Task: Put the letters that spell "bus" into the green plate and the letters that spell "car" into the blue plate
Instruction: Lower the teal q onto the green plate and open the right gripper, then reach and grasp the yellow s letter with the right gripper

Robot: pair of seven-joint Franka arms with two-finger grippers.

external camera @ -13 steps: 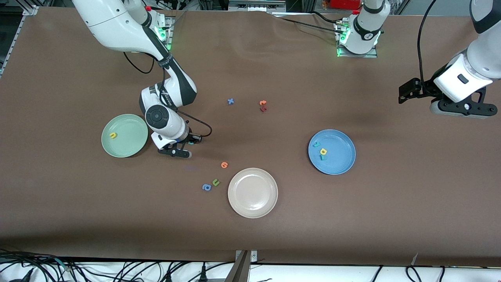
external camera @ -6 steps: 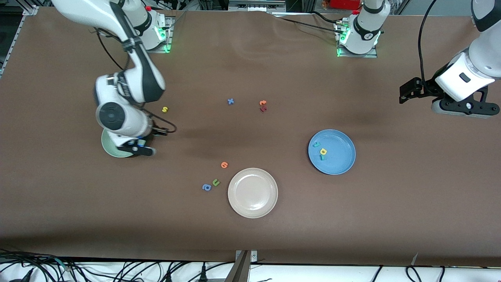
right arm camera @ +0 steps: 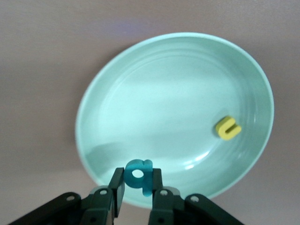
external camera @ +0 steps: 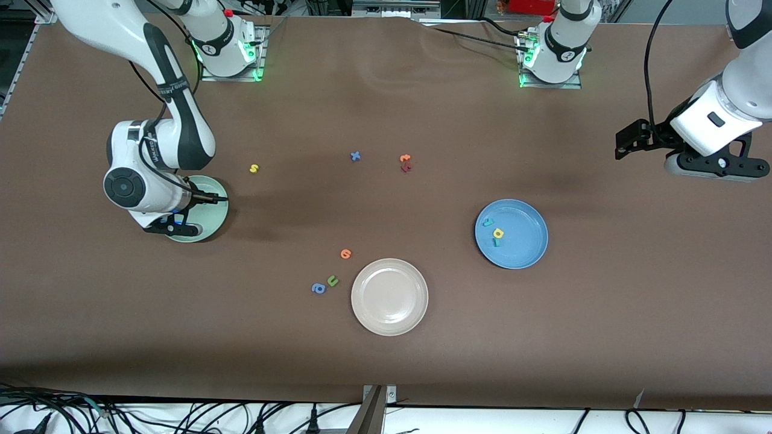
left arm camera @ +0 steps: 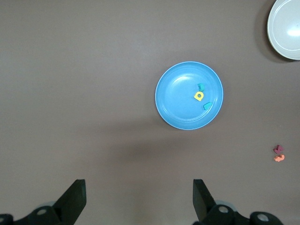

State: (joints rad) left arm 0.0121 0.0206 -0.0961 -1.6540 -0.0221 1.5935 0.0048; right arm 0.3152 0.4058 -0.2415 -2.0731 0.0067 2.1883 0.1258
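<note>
So the right arm swung across pretty fast, from mid-table over toward the green plate [external camera: 208, 211] at its own end. A sec before, the right gripper [right arm camera: 137, 190] was beside the plate; at this moment it hung over the plate's edge w/ the teal b [right arm camera: 139, 173] pinched between its fingers, not dropped yet. Right wrist view showed it clearly: jaws closed on the b, plate right underneath.

The yellow u [right arm camera: 227, 127] was already lying in the green plate. The yellow s [external camera: 254, 168] was sitting on the bare table, farther from the front cam than the plate and a bit toward the middle. It only came into sight once the arm moved off.

Blue plate [external camera: 525, 250] had the teal c [external camera: 488, 222], yellow a [external camera: 498, 232] and teal r [external camera: 496, 242] in it already, so imo "car" looked done.

Left gripper [left arm camera: 138, 199] was parked up high at the left arm's end of the table, jaws wide apart, holding nothing, just waiting.

What it means: b was prob about to get released into the plate, then only the s left for "bus". Decoys (green u [external camera: 332, 280], blue a [external camera: 318, 288]) lay near the beige-white plate [external camera: 389, 319], untouched afaict.
</note>
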